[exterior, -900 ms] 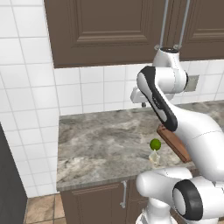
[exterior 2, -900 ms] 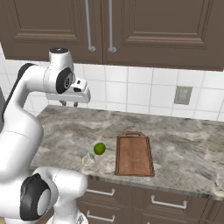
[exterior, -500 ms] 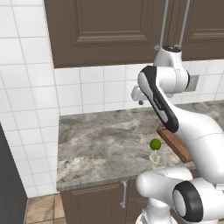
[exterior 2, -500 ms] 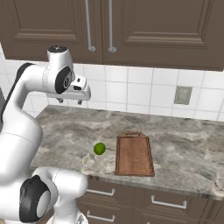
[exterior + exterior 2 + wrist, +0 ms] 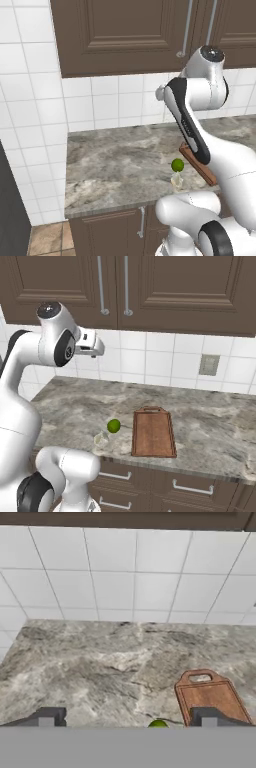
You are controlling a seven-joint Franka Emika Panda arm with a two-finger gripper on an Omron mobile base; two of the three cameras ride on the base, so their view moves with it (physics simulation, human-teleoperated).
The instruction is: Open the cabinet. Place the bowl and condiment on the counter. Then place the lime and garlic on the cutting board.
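The gripper (image 5: pixel 98 349) is raised just below the cabinet (image 5: pixel 150 286) with its fingers spread wide and nothing between them, a pose suited to reaching for the bar handles (image 5: pixel 101 286) (both doors are closed, so the opening step appears not yet done). The lime (image 5: pixel 113 426) and the garlic (image 5: pixel 102 440) sit together on the counter (image 5: pixel 70 406), just beside the bare cutting board (image 5: pixel 153 432), within easy reach for later placing.
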